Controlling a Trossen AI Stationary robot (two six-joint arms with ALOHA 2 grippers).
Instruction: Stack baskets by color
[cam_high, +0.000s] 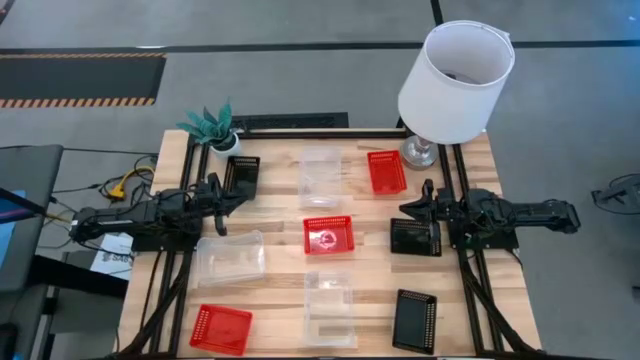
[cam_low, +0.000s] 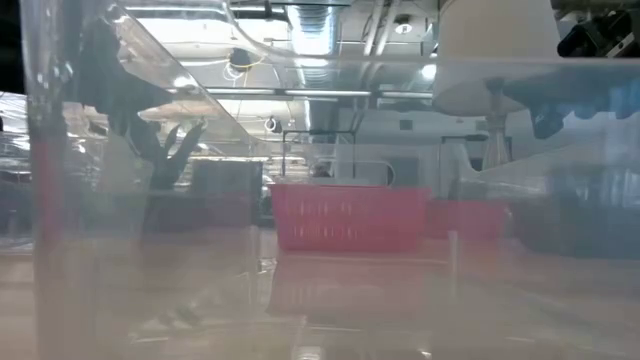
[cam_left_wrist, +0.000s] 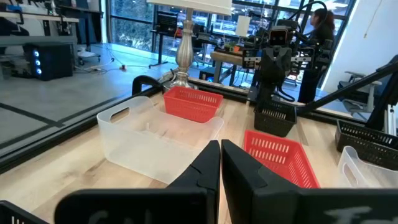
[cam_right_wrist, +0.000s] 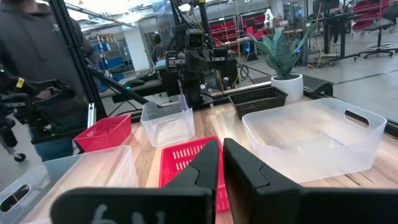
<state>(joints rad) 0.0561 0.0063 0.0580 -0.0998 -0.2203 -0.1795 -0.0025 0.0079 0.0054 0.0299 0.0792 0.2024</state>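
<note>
Nine baskets lie spread over the wooden table. The red ones are at the far right (cam_high: 386, 172), the centre (cam_high: 328, 235) and the near left (cam_high: 221, 328). The clear ones are at the far middle (cam_high: 320, 170), the left (cam_high: 230, 255) and the near middle (cam_high: 328, 308). The black ones are by the plant (cam_high: 241, 172), beside my right gripper (cam_high: 415, 237) and at the near right (cam_high: 414, 320). My left gripper (cam_high: 228, 203) hovers shut at the left, pointing right. My right gripper (cam_high: 405, 210) hovers slightly open at the right, pointing left at the centre red basket (cam_right_wrist: 186, 168), with nothing between its fingers.
A lamp with a white shade (cam_high: 455, 80) stands at the far right corner, and a small green potted plant (cam_high: 212, 128) at the far left. A black frame (cam_high: 300, 130) runs along the table's far and side edges. A clear basket wall fills the low view. People stand in the room beyond.
</note>
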